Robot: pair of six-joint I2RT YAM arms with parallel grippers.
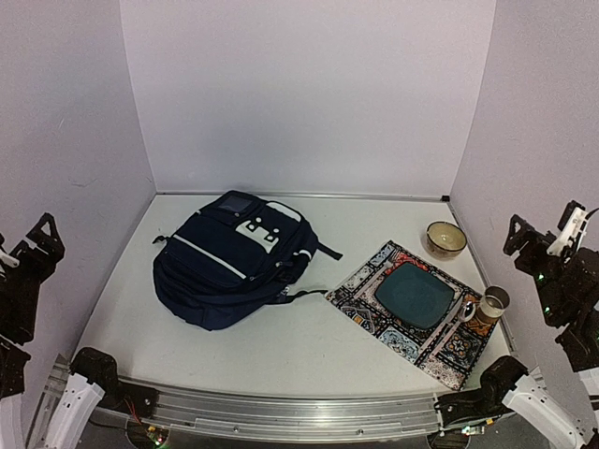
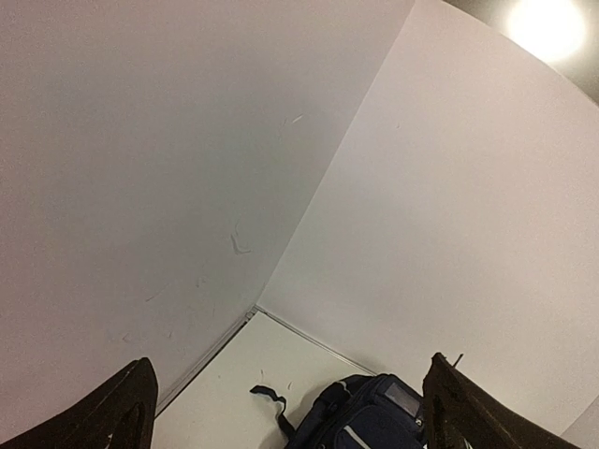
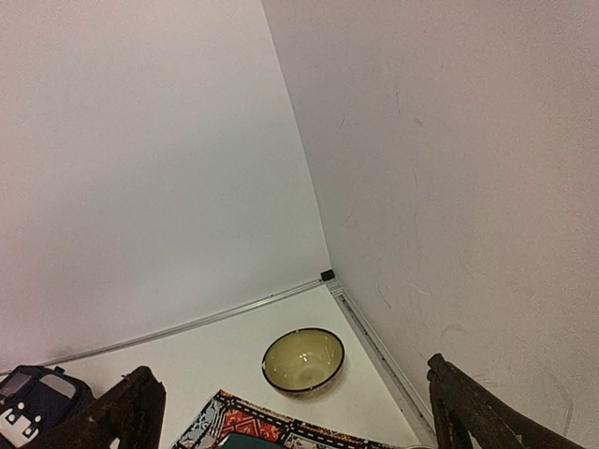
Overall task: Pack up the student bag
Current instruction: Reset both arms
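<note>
**Operator:** Both sets of jaws stood spread wide with nothing between them when I took this: the left gripper (image 1: 28,245) raised at the left wall, the right gripper (image 1: 547,238) raised at the right wall, each well apart from everything on the table (image 1: 281,346).

**Desk:** And the bag?

**Operator:** The backpack (image 1: 234,260) lay flat at centre-left, navy woven fabric, soft and rounded, white trim on the front pocket, straps trailing right. I couldn't tell whether its zips were shut. To its right lay a patterned mat (image 1: 412,309) bearing a dark teal square plate (image 1: 415,296), a mug (image 1: 489,305) at its edge, and a glossy tan bowl (image 1: 446,239) behind.

**Desk:** Which step?

**Operator:** In my judgement it fitted either end: a bag yet to be filled, or one filled and closed. No school items were in view, so I named no next move.
</note>
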